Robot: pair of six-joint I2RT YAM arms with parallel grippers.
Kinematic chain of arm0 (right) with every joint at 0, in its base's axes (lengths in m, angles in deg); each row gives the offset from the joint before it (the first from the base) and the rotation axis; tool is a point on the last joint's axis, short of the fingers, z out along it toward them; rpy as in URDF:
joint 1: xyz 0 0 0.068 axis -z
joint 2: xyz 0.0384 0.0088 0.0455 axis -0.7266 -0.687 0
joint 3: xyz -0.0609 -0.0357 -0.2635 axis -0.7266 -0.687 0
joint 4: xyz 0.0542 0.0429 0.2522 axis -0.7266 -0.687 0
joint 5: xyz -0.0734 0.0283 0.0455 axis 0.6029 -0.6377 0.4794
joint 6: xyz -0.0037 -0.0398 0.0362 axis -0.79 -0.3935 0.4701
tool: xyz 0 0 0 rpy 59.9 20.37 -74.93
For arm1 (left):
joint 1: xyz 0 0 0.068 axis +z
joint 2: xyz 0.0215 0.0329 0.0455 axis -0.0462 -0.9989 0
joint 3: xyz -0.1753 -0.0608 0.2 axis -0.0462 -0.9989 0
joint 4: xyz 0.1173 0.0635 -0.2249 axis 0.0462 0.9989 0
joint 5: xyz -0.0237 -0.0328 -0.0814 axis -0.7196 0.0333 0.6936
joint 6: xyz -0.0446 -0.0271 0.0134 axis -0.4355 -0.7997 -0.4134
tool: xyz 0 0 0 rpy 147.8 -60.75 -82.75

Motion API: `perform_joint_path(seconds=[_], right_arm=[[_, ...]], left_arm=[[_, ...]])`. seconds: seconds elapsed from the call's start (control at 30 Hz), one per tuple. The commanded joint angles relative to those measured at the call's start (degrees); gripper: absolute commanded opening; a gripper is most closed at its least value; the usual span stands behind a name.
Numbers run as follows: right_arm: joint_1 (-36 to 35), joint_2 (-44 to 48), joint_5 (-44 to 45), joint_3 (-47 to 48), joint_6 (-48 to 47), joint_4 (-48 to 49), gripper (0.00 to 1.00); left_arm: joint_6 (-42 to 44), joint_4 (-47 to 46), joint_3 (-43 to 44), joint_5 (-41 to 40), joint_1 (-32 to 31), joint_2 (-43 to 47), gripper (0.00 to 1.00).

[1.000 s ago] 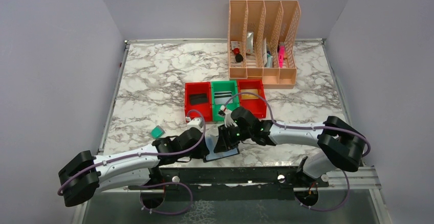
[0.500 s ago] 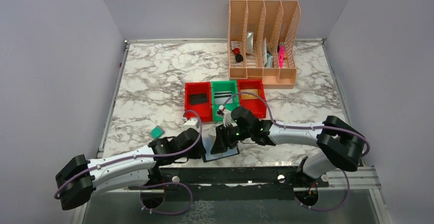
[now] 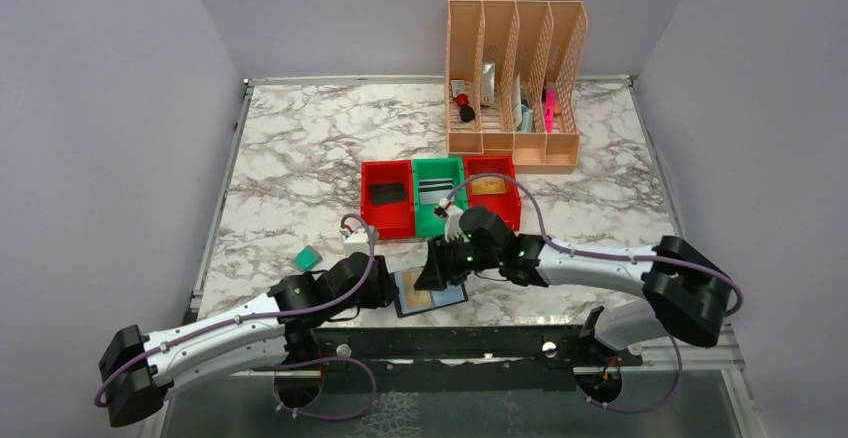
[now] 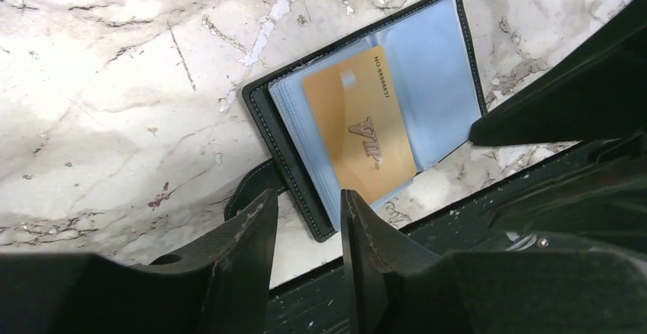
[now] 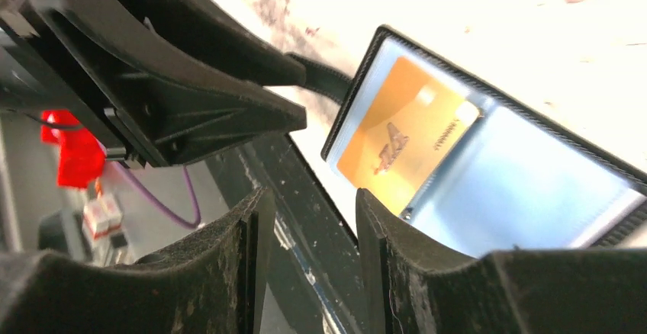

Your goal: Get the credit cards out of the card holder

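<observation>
The card holder [image 3: 445, 295] lies open on the marble at the table's near edge, black outside and blue-grey inside [image 4: 442, 75]. One gold credit card [image 4: 358, 128] marked VIP sits in its left pocket, also clear in the right wrist view [image 5: 400, 143]. My left gripper [image 3: 388, 283] is just left of the holder, open, its tips [image 4: 309, 200] hovering by the holder's near corner and strap tab with nothing between them. My right gripper [image 3: 437, 273] hangs over the holder's left half, open and empty [image 5: 313, 197].
Three small bins stand behind the holder: red [image 3: 388, 198], green [image 3: 440, 190] and red [image 3: 492, 188], each with a card inside. A peach file rack [image 3: 515, 83] is at the back. A teal block [image 3: 307, 257] lies to the left. The black front rail [image 3: 450, 333] runs just below the holder.
My left gripper has drawn back to the left off the holder and its jaws have widened. The right gripper's jaws have opened too. The holder now lies more exposed.
</observation>
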Motion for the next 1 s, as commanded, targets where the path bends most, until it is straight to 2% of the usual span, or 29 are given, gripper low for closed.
perform_joint_path(seconds=[0.0, 0.13, 0.23, 0.6, 0.77, 0.97], right_arm=[[-0.25, 6.56, 16.98, -1.76, 0.7, -8.72, 0.49], [-0.23, 10.31, 25.03, -4.37, 3.15, -11.48, 0.49], [-0.23, 11.27, 26.97, -5.37, 3.65, -12.56, 0.5], [-0.22, 2.49, 20.88, -3.48, 2.92, -11.77, 0.5], [-0.23, 1.71, 18.18, -3.48, 2.58, -9.9, 0.48], [-0.22, 3.21, 12.22, -3.68, 2.09, -5.17, 0.4]], left_arm=[[0.0, -0.68, 1.54, -0.56, 0.08, 1.16, 0.41], [0.39, -5.01, 0.59, 1.98, 0.09, 0.96, 0.43], [0.61, -7.83, -0.09, 3.16, 0.09, 0.24, 0.45], [0.98, -11.5, -1.48, 3.77, 0.09, -10.2, 0.45], [0.75, -15.49, -3.83, 4.79, 0.11, -12.25, 0.37], [0.87, -18.48, -4.9, 5.82, 0.09, -13.53, 0.28]])
